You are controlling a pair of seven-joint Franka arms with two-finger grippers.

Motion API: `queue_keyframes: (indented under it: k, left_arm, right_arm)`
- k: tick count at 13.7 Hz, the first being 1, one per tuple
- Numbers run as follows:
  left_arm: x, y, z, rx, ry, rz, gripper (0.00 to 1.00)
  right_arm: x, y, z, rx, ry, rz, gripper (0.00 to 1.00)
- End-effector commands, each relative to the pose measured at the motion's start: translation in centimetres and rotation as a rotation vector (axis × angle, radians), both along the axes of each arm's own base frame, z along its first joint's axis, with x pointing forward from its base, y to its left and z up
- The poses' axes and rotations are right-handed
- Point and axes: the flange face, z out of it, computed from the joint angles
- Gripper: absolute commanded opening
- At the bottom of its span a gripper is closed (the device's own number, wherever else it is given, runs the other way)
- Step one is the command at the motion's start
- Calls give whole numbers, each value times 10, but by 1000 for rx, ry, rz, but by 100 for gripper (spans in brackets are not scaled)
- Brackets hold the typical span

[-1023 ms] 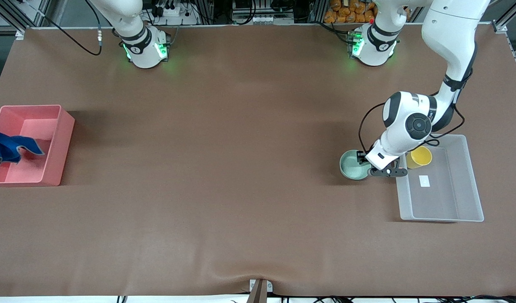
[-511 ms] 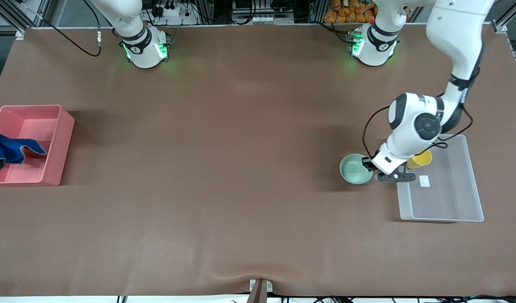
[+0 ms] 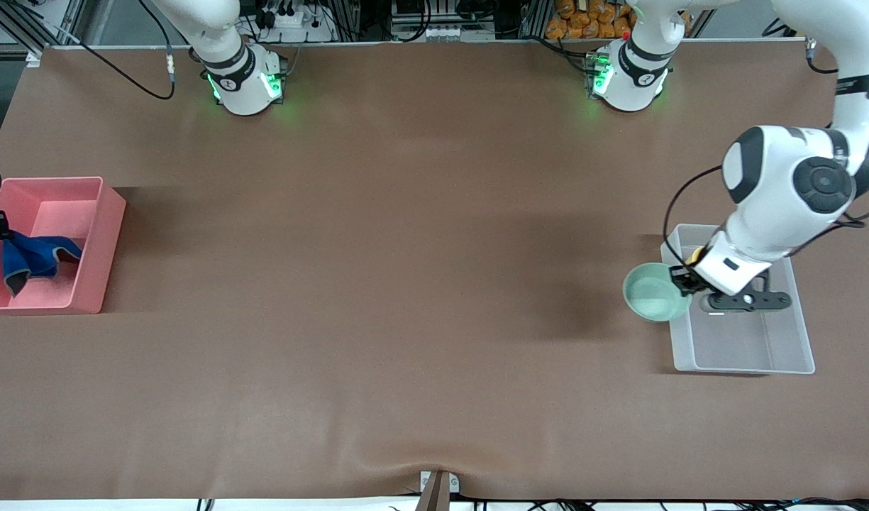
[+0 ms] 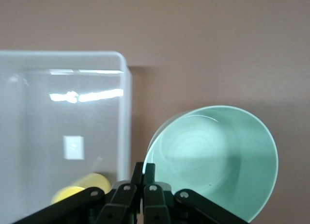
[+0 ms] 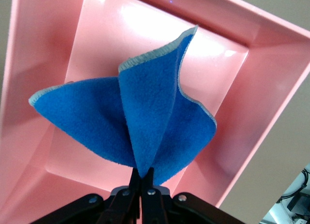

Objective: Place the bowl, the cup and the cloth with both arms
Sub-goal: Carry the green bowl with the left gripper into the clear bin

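The left gripper (image 3: 684, 278) pinches the rim of the bowl (image 3: 652, 292) between closed fingers, holding it over the clear bin's (image 3: 789, 358) edge. The right gripper (image 5: 144, 178) clamps the cloth (image 5: 145, 127), which hangs over the pink bin (image 3: 93, 234).

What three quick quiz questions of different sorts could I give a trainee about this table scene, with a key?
1. True or false: the left gripper is shut on the bowl.
2. Which container is the cup in: A the pink bin, B the clear bin, C neither?
3. Fill in: the right gripper holds the ____ over the pink bin.

Key:
1. True; it pinches the rim.
2. B.
3. cloth.
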Motion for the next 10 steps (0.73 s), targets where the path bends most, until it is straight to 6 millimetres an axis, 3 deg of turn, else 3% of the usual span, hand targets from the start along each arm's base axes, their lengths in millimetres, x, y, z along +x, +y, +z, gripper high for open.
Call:
queue_keyframes:
  k: [1, 2, 3, 5, 6, 10]
  left_arm:
    - [12, 56, -21, 24, 34, -56, 0]
    - [15, 86, -34, 23, 37, -44, 0]
    - [17, 104, -39, 24, 33, -56, 0]
    - [20, 122, -42, 23, 32, -98, 0]
    - [18, 142, -43, 24, 35, -96, 0]
    - [23, 156, -78, 15, 27, -93, 0]
  right_arm:
    - [4, -3, -16, -5, 11, 20, 0]
    - [5, -4, -17, -10, 2, 21, 0]
    - [5, -4, -23, -7, 5, 22, 0]
    - [6, -7, -37, -8, -1, 21, 0]
    - [6, -7, -44, -5, 2, 22, 0]
    - [3, -10, -58, 4, 12, 11, 0]
